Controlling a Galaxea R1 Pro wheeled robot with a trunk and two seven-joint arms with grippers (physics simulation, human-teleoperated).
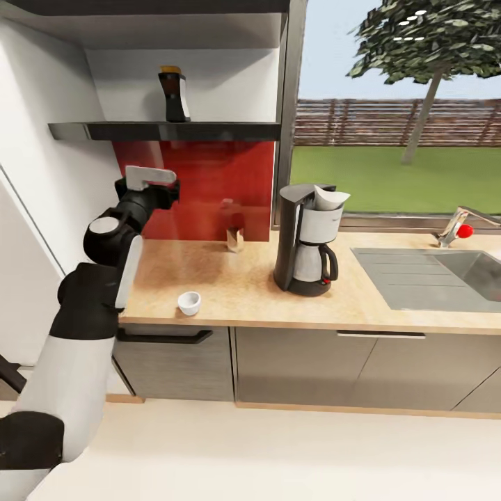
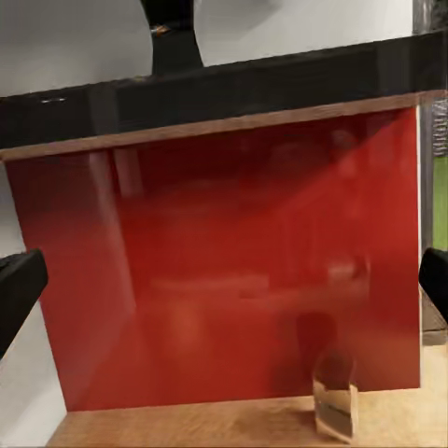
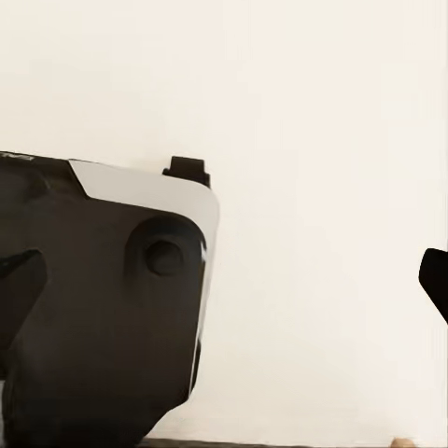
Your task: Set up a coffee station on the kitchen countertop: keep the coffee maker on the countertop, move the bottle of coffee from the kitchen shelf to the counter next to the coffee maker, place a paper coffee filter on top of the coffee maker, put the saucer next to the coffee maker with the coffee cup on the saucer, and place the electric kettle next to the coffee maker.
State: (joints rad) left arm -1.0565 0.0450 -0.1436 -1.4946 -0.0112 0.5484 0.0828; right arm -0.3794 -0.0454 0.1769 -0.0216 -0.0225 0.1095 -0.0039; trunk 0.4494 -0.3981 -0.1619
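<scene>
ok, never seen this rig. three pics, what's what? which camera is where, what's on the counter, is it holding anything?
It is a simulated wheeled robot with two arms. The head view looks down over a kitchen: the left gripper is raised toward the kitchen shelf, where the bottle of coffee stands. On the countertop sit the coffee maker, a paper coffee filter on its top, and the coffee cup. The other two views come from cameras at each gripper. Both grippers look open and hold nothing.
</scene>
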